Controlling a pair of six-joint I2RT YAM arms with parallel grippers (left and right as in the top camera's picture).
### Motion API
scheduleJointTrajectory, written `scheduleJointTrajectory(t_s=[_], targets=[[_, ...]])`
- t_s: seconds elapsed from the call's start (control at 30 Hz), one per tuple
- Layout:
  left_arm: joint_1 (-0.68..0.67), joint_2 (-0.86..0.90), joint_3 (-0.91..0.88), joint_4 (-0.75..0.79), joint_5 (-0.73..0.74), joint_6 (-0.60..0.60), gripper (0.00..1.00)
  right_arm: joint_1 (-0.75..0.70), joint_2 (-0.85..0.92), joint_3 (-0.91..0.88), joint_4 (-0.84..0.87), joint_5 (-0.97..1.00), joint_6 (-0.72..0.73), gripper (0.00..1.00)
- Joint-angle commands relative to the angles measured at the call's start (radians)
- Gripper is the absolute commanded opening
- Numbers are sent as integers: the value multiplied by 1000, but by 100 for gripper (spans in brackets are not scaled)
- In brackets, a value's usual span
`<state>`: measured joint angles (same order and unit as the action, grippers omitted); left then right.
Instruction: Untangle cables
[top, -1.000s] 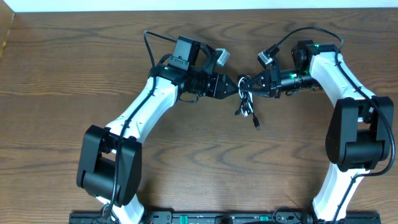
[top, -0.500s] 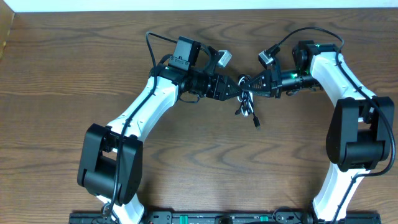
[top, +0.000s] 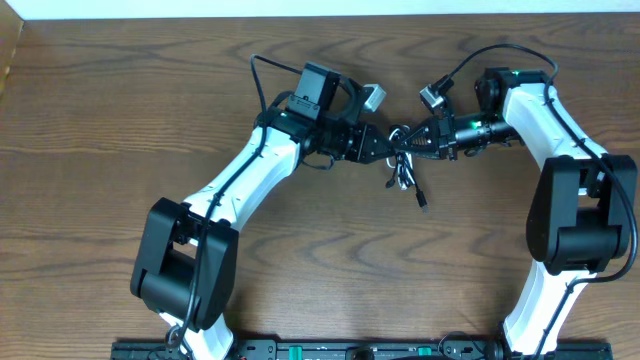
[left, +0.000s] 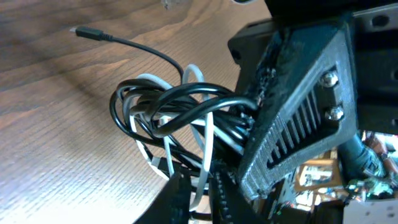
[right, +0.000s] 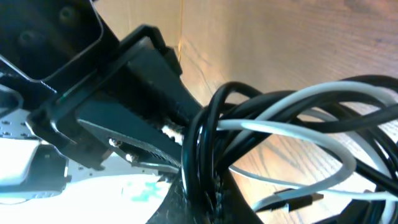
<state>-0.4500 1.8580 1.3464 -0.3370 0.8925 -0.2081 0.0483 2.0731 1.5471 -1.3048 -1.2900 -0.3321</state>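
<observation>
Cables, one black and one white, hang bunched in a knot at about 12 o'clock well above the wooden table, caught between both arms. At the knot's 9 o'clock the left gripper looks pressed onto a strand of the bundle. At its 2 o'clock the right gripper pinches the same clump. A loose plug end trails off toward 5 o'clock. My worry is that both grips sit so close on one knot that pulling apart cinches the loops tighter, or a thin cord slips free.
</observation>
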Motion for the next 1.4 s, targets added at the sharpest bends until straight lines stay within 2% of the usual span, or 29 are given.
scheduleJointTrajectory(t_s=[0.0,0.07,0.23,0.33,0.4,0.5,0.57,0.83,0.9,1.0,1.07,1.13,1.23,1.37], targets=[[-2,31,-2,32,-166,-26,12,46,-6,-5,-36,-139,-13,1],[-1,31,-2,29,-204,-26,7,43,-6,-5,-45,-139,-13,1],[14,31,-2,32,-228,-26,8,21,-6,-5,-49,-130,-14,1],[37,31,-2,28,-228,-25,8,17,-6,-5,-30,-58,-14,1],[53,31,-2,24,-224,-26,8,17,-6,-5,-10,39,-14,1],[95,30,-2,25,-159,-25,7,34,-6,-5,13,334,-32,1],[121,25,-2,24,-116,-26,7,52,-6,-5,19,411,-76,1],[306,-67,-2,21,101,-26,7,144,-6,-5,-68,429,-443,1],[333,-78,-2,12,126,-26,8,187,-6,-5,-113,398,-591,1],[345,-78,-2,-43,128,-7,7,228,-6,-5,-159,364,-706,1],[344,-78,-2,-95,128,48,7,246,-6,-5,-186,352,-768,1],[340,-78,-2,-205,87,154,7,271,-6,-5,-237,327,-878,1],[340,-78,-2,-311,49,228,8,278,-6,-5,-321,268,-1057,1],[330,-77,-2,-352,50,232,11,260,-6,-5,-314,228,-1072,1]])
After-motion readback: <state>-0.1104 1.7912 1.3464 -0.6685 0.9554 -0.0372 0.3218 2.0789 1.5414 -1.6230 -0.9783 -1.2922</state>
